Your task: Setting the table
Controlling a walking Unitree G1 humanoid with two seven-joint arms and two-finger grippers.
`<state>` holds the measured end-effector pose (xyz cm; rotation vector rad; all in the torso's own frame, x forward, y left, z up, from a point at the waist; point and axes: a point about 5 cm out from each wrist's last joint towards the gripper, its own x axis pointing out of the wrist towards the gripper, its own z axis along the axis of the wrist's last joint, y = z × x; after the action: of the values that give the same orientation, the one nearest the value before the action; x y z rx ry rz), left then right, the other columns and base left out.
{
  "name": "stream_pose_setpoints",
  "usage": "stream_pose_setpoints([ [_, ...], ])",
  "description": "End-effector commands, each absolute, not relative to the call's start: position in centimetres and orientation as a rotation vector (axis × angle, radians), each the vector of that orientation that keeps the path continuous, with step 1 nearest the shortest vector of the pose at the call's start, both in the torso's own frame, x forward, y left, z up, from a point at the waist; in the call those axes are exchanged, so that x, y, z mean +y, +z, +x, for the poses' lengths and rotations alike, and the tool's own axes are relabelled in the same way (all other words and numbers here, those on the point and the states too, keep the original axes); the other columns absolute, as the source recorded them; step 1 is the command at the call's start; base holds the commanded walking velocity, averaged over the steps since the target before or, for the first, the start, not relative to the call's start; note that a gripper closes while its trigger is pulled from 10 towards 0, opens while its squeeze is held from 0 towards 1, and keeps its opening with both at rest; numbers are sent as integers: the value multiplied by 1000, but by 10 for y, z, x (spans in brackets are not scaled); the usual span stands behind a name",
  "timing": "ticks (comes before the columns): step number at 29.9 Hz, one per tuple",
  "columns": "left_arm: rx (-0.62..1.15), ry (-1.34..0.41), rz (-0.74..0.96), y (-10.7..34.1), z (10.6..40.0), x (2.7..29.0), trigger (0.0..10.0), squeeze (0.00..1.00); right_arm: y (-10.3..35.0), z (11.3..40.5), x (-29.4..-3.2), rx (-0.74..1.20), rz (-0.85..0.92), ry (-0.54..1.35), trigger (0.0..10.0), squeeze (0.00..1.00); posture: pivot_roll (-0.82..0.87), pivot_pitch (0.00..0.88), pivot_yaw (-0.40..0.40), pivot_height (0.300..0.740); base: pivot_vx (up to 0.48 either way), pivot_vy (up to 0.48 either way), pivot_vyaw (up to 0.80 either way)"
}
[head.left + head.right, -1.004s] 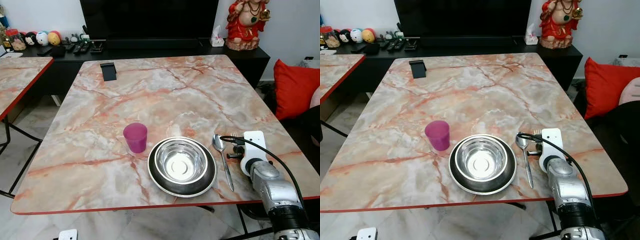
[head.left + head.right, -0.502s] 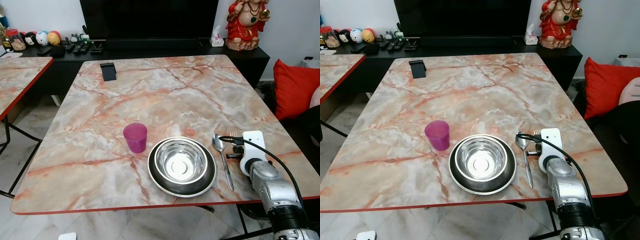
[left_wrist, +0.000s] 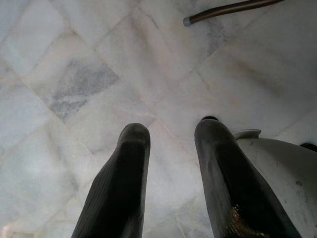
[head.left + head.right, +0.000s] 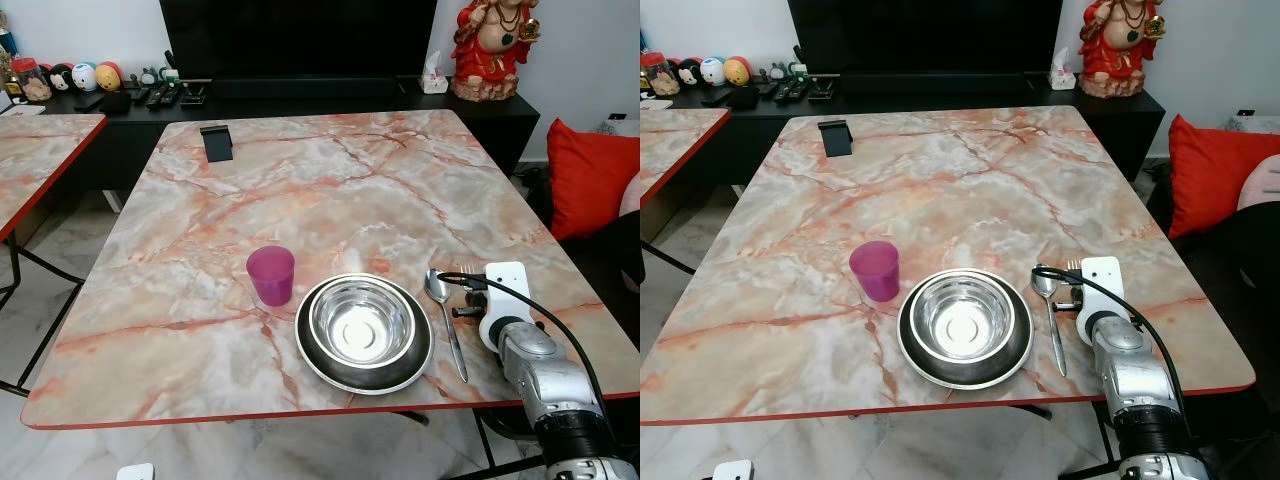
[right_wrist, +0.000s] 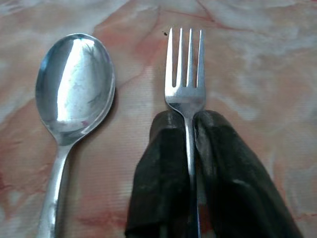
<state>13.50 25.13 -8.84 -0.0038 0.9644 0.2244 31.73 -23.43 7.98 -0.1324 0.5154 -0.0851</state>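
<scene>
Right pincer (image 5: 190, 144) clamps the fork (image 5: 185, 74) near the worktop's (image 4: 330, 180) front right corner, beside the spoon (image 5: 74, 84) and bowl (image 4: 362, 322). Left pincer (image 3: 171, 163), narrowly open, hangs over floor (image 3: 74, 74).

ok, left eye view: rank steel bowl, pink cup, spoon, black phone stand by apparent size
1. Shiny steel bowl
2. Long silver spoon
3. Translucent pink plastic cup
4. Small black phone stand, though it sits farthest from the camera, so unsure.

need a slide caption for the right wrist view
Right gripper shut on a fork, beside a spoon on the marble table.
</scene>
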Motion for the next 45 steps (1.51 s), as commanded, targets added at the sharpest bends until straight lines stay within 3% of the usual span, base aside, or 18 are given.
stream_pose_setpoints([
  [1, 978, 228, 7, -89, 131, 254, 10000, 0, 76, 316, -228, 533, -132, -64, 10000, 584, -52, 0, 29, 740, 0, 0, 0],
  [3, 979, 227, 7, -89, 131, 254, 10000, 0, 76, 316, -228, 532, -132, -65, 10000, 627, -51, 0, 29, 740, 0, 0, 0],
  [10, 979, 224, 8, -89, 131, 254, 10000, 0, 74, 315, -227, 540, -142, -54, 10000, 561, -50, 0, 29, 740, 0, 0, 0],
  [11, 979, 224, 8, -89, 131, 254, 10000, 0, 75, 315, -227, 537, -153, -54, 10000, 137, -52, 0, 30, 740, 0, 0, 0],
  [12, 979, 224, 8, -89, 131, 254, 10000, 0, 75, 315, -227, 534, -159, -54, 10000, 0, -52, 0, 30, 740, 0, 0, 0],
  [45, 978, 226, 1, -89, 131, 253, 10000, 0, 89, 323, -225, 473, -158, -50, 10000, 0, -54, 0, 28, 740, 0, 0, 0],
])
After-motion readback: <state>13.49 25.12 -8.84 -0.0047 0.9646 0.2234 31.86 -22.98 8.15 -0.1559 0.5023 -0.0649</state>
